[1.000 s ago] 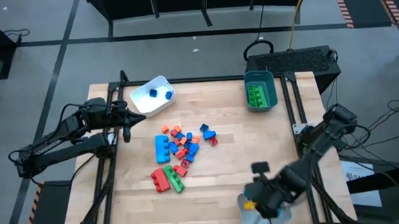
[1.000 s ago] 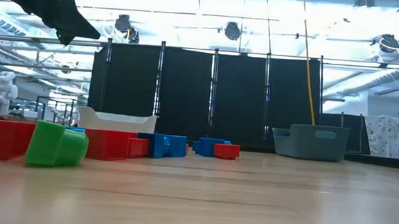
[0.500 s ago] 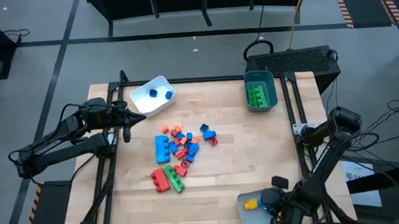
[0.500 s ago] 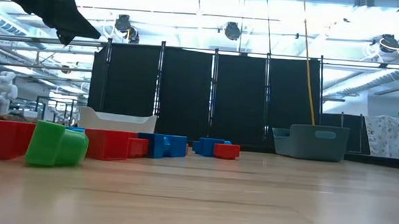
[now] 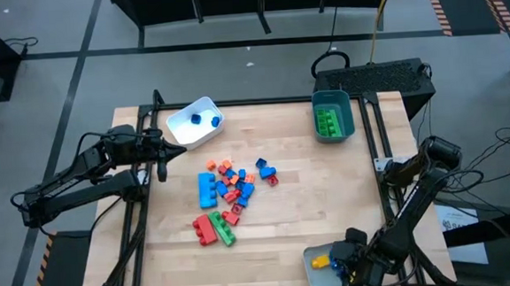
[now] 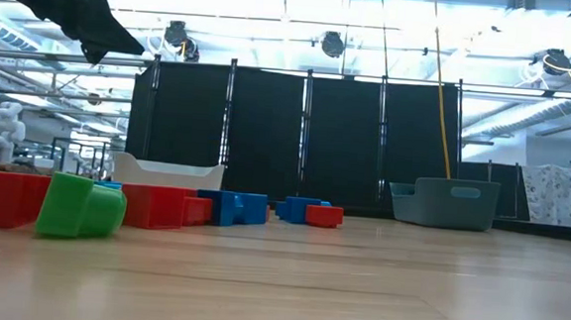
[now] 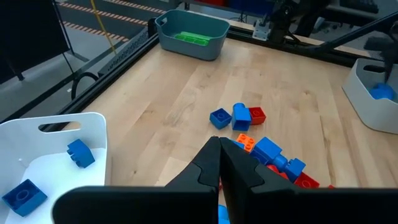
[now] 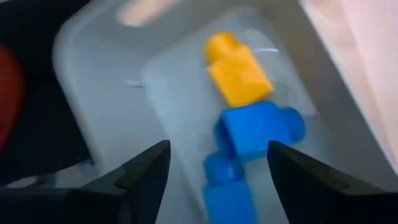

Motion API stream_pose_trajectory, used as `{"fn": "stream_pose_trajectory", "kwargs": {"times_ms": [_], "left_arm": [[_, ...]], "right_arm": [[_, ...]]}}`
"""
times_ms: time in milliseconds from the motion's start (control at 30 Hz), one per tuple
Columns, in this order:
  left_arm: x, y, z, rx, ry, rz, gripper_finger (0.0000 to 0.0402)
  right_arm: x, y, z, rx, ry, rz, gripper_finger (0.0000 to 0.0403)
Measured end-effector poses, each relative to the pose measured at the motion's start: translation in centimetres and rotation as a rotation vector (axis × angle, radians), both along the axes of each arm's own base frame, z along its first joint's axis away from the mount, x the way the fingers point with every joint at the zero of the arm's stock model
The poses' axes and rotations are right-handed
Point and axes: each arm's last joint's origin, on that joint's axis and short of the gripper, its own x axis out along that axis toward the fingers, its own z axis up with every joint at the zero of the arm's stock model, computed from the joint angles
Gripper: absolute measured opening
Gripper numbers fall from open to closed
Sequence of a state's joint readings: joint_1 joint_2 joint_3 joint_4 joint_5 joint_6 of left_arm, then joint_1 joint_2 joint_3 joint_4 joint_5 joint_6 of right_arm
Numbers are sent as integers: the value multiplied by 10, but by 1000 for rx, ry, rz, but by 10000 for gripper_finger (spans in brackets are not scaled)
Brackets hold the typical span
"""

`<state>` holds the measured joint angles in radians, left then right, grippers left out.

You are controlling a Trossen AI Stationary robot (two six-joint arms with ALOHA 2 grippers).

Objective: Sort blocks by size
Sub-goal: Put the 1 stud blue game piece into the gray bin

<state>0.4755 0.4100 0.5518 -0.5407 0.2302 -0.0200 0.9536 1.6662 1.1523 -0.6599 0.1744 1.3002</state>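
Several red, blue, orange and green blocks [image 5: 229, 187] lie loose at the middle of the table; they also show in the left wrist view [image 7: 255, 134] and the low view [image 6: 163, 207]. My left gripper [image 5: 177, 149] is shut and empty [image 7: 219, 163], held above the table's left side beside the white tray [image 5: 183, 130], which holds two blue blocks [image 7: 79, 153]. My right gripper [image 5: 344, 260] is open [image 8: 217, 180] just above the pale tray [image 5: 313, 248] at the near right. Its fingers stand apart over a yellow block [image 8: 237, 70] and blue blocks [image 8: 256, 132] lying in that tray.
A teal tray [image 5: 346, 111] with green blocks [image 5: 328, 121] stands at the far right; it shows too in the left wrist view [image 7: 189, 38]. Bare wood lies between the pile and the right-hand trays. A metal frame runs along the table's edges.
My right arm has moved down and toward the table's near right corner, its gripper opening wider over the pale tray with the yellow and blue blocks in it. My left arm has kept still.
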Motion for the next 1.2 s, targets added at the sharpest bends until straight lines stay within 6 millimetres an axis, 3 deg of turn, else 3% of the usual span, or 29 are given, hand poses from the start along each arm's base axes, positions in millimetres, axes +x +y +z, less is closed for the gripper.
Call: {"fn": "stream_pose_trajectory", "kwargs": {"times_ms": [233, 300, 367, 433, 500, 667, 833, 1033, 1200], "left_arm": [[0, 0, 0, 0, 0, 0, 11], [0, 0, 0, 0, 1, 0, 11], [0, 0, 0, 1, 0, -1, 11], [0, 0, 0, 0, 1, -1, 11], [0, 0, 0, 0, 1, 0, 11], [0, 0, 0, -1, 4, 0, 11], [0, 0, 0, -1, 4, -1, 11], [0, 0, 0, 1, 4, -1, 11], [0, 0, 0, 5, 5, -3, 11]], "right_arm": [[25, -16, 73, 24, -187, 110, 245], [31, -30, 92, -115, -263, 132, 240], [36, -48, 104, -362, -343, 124, 236], [44, -66, 109, -613, -390, 118, 231], [55, -84, 110, -751, -370, 144, 225], [94, -136, 93, -810, -298, 141, 216], [126, -173, 62, -687, -357, 353, 221], [163, -209, 28, -759, -397, 437, 223], [190, -221, -5, -717, -386, 633, 224]]}}
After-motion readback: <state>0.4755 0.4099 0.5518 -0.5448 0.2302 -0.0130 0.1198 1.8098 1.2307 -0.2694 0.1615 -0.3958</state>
